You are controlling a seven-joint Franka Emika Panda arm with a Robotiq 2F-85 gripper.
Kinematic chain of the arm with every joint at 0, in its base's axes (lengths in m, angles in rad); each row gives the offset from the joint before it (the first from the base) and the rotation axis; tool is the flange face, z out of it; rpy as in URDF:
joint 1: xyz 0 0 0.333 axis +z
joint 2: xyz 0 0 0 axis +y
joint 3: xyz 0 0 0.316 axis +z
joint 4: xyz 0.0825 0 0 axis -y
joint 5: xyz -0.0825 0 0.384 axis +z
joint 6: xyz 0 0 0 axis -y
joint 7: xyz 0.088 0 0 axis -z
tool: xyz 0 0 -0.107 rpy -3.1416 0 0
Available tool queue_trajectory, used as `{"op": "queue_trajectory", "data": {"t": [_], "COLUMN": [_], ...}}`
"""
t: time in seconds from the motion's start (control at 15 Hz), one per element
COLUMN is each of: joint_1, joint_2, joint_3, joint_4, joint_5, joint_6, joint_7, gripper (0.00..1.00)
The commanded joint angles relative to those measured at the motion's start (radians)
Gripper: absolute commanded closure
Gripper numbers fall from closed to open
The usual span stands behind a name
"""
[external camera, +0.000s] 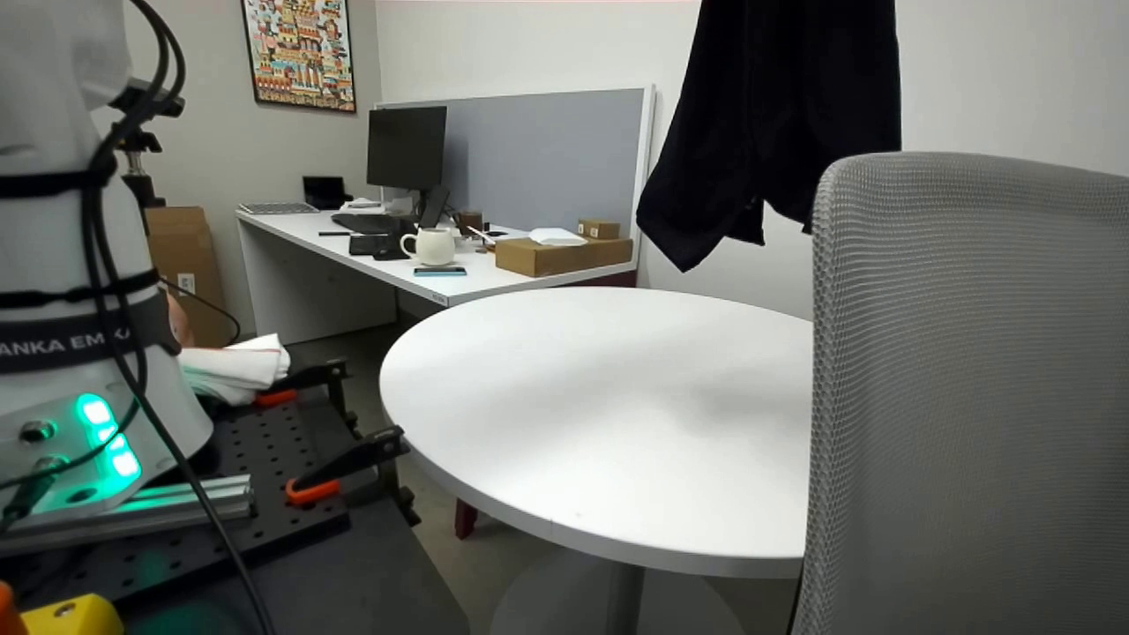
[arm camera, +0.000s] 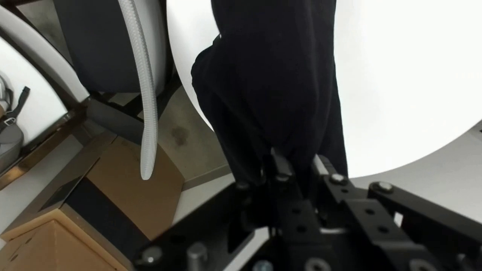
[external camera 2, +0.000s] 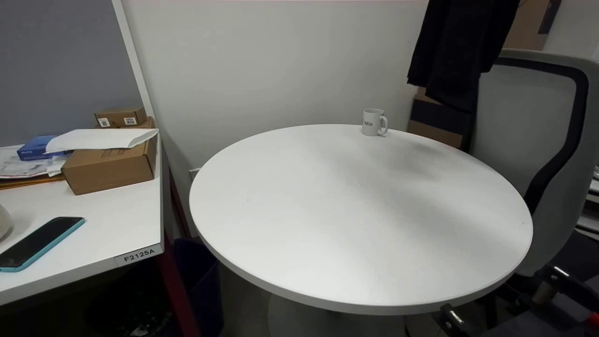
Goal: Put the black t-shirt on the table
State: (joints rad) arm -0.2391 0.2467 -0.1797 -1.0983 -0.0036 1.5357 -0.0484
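Note:
The black t-shirt hangs limp in folds in the air, in an exterior view (external camera: 785, 115) at the top right, and also in an exterior view (external camera 2: 456, 56) and the wrist view (arm camera: 278, 75). My gripper (arm camera: 299, 162) has its fingers close together with the cloth between them. The gripper is out of frame in both exterior views. The round white table (external camera: 600, 397) stands below; its top also shows in an exterior view (external camera 2: 346, 210) and the wrist view (arm camera: 399, 94). The shirt's lower edge hangs above the table's far side, apart from the top.
A white mug (external camera 2: 373, 122) stands near the table's edge by the wall. A grey mesh chair (external camera: 970, 379) stands against the table's side, close to the shirt (external camera 2: 519, 107). A white desk (external camera 2: 112, 220) with a cardboard box (external camera 2: 112, 164) and phone (external camera 2: 42, 243) adjoins. Cardboard boxes (arm camera: 139, 180) stand behind.

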Motion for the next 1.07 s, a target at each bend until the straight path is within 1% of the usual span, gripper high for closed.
{"op": "queue_trajectory", "data": {"t": [0.0, 0.33, 0.53, 0.67, 0.8, 1.0], "joint_1": [-0.035, -0.102, -0.12, -0.11, -0.072, 0.04], "joint_2": [0.134, 0.27, 0.31, 0.325, 0.334, 0.338], "joint_3": [-0.011, -0.018, -0.029, -0.038, -0.046, -0.056], "joint_4": [0.099, 0.16, 0.17, 0.164, 0.141, 0.071], "joint_5": [0.016, 0.005, -0.011, -0.04, -0.102, -0.261], "joint_6": [-0.04, -0.05, -0.039, -0.033, -0.023, 0.026], "joint_7": [-0.023, -0.01, 0.006, 0.02, 0.052, 0.178], "gripper": [0.93, 0.93, 0.93, 0.93, 0.93, 0.93]}}
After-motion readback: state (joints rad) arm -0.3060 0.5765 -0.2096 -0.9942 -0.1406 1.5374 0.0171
